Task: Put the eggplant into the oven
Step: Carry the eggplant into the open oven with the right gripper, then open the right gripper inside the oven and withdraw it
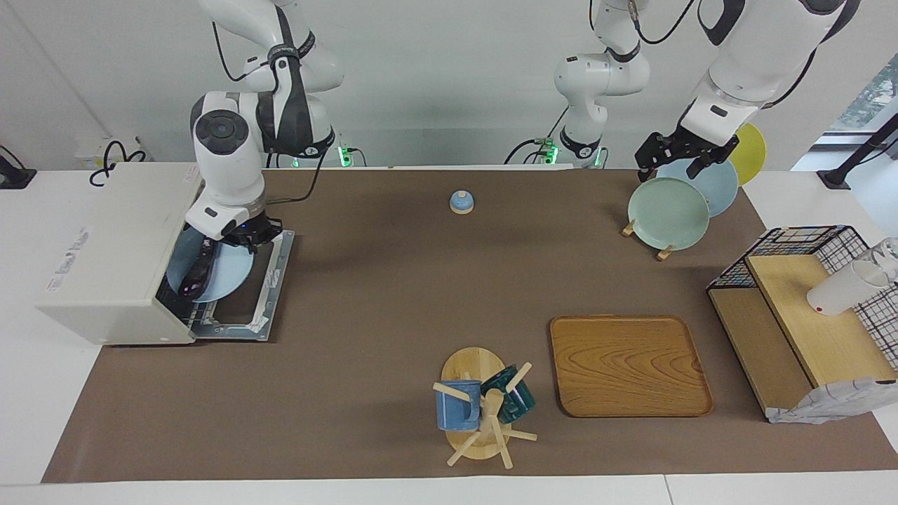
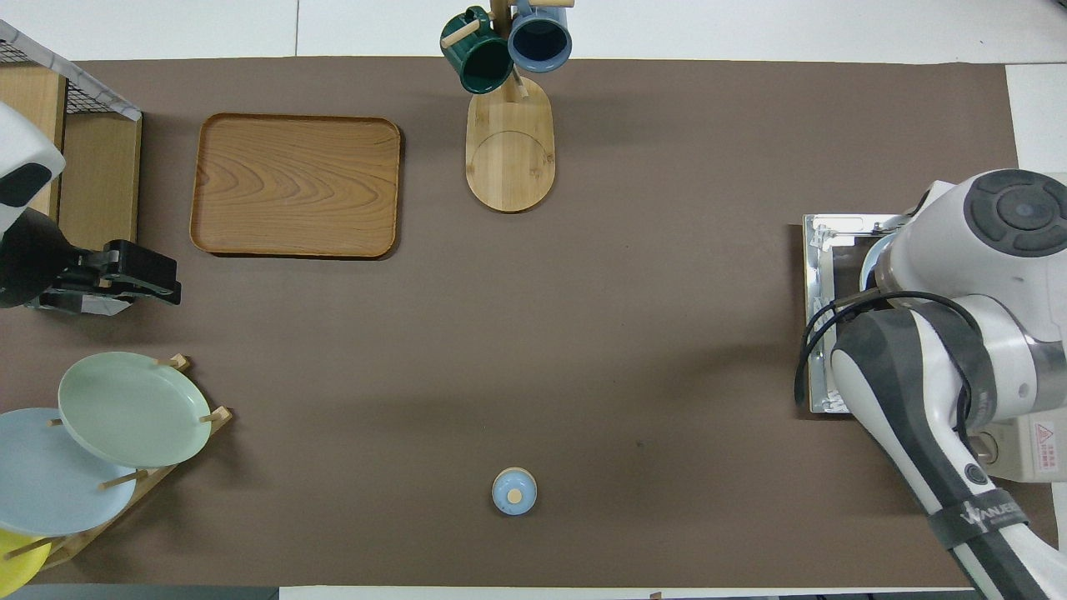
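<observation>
The dark purple eggplant [image 1: 195, 275] lies on a light blue plate [image 1: 228, 277]. My right gripper [image 1: 235, 235] is shut on the plate's rim and holds it above the oven's dropped door [image 1: 270, 298]. The plate's eggplant side reaches into the mouth of the cream-white oven [image 1: 112, 245]. In the overhead view the right arm covers plate, eggplant and most of the oven [image 2: 1029, 454]; only the door's edge [image 2: 821, 250] shows. My left gripper [image 1: 677, 158] waits open beside the plate rack, holding nothing, and also shows as the left gripper [image 2: 162, 279] in the overhead view.
A rack of plates [image 1: 666, 212] stands at the left arm's end. A wire and wood shelf [image 1: 807, 315] with a white cup sits beside it. A wooden tray [image 1: 628, 365] and a mug tree [image 1: 480, 407] lie farther from the robots. A small blue lid [image 1: 461, 202] sits mid-table.
</observation>
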Controlling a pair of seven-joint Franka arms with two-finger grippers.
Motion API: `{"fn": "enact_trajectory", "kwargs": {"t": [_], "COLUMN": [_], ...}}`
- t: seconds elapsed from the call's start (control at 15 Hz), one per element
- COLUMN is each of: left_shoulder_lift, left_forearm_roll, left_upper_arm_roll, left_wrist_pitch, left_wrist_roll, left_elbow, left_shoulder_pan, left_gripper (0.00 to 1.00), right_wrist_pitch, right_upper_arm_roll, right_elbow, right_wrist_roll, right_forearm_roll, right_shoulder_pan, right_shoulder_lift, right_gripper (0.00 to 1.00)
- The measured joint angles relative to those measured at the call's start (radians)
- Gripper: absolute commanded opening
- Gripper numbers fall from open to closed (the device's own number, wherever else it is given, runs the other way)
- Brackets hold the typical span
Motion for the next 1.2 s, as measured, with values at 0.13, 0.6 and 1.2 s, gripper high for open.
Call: {"fn": "enact_trajectory", "kwargs": {"t": [0.13,0.6,1.2], "left_shoulder_lift": [0.0,0.0,0.0], "left_forearm_roll": [0.0,0.0,0.0], "left_upper_arm_roll": [0.001,0.002,0.001], "left_wrist_pitch": [0.002,0.016,0.016], "left_wrist_roll": [-0.001,-0.001,-0.001], "left_elbow": [0.001,0.002,0.002], "left_shoulder_pan": [0.001,0.006,0.007], "left_gripper": [1.0,1.0,1.0], "right_wrist_pitch": [0.052,0.196,0.171], "right_upper_arm_roll": [0.0,0.002,0.014], "right_elbow": [-0.029,-0.17,-0.166], "right_wrist_roll": [-0.064,-0.131,-0.131], "right_forearm_roll": [0.0,0.0,0.025], "right_shoulder_pan": [-0.044,-0.113,-0.097], "right_shoulder_lift": [-0.002,-0.048,-0.063], "right_gripper": [0.0,0.0,0.45]}}
